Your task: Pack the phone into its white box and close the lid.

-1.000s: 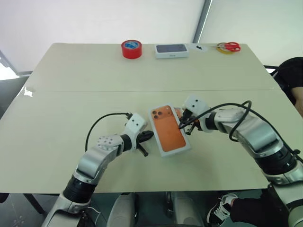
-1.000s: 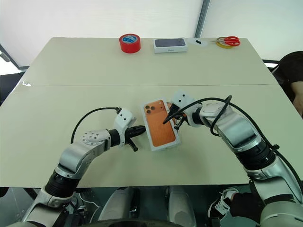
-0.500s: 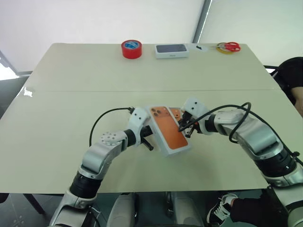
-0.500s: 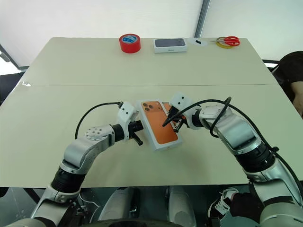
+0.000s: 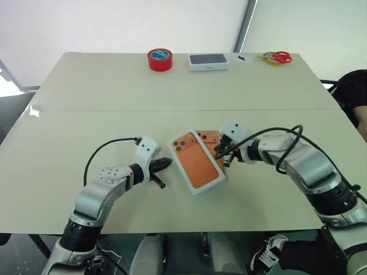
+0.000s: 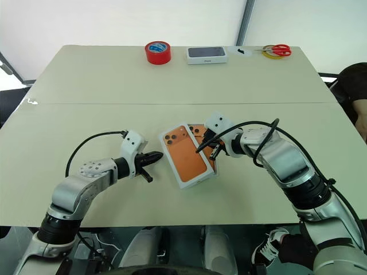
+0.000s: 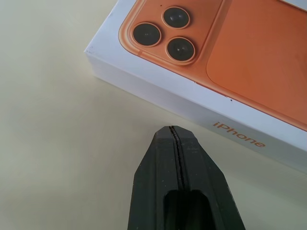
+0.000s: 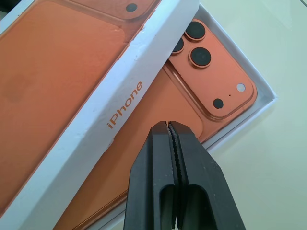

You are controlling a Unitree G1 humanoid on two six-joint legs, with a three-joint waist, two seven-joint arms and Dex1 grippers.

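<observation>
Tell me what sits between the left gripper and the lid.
Nothing: bare table separates the left gripper from the lid, seen in the left wrist view.

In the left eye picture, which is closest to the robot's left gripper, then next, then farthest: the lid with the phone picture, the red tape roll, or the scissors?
From the left gripper:
1. The lid, just beside it toward the middle of the table.
2. The red tape roll, at the far edge, roughly straight ahead.
3. The scissors, at the far edge, off to the right.

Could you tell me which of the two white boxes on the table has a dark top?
The small white box at the far edge, beside the red tape roll; the near lid shows an orange phone picture.
</observation>
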